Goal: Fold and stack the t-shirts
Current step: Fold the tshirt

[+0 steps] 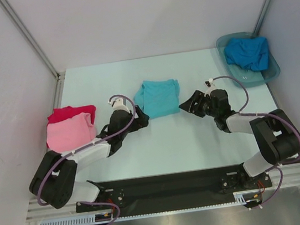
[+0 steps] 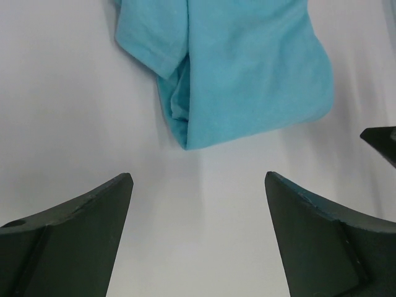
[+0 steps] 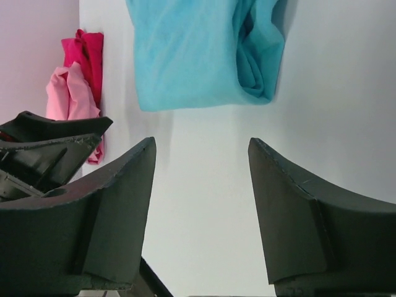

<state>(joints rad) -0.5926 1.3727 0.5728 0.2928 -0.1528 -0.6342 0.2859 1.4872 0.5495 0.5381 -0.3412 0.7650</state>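
A turquoise t-shirt lies folded in the middle of the table; it also shows in the left wrist view and the right wrist view. A pink t-shirt lies folded on a red t-shirt at the left. A deeper blue t-shirt lies crumpled in the tub. My left gripper is open and empty just left of the turquoise shirt. My right gripper is open and empty just right of it. Neither touches the shirt.
The teal translucent tub stands at the back right corner. White walls close the table on the left, back and right. The pink and red shirts also show at the left edge of the right wrist view.
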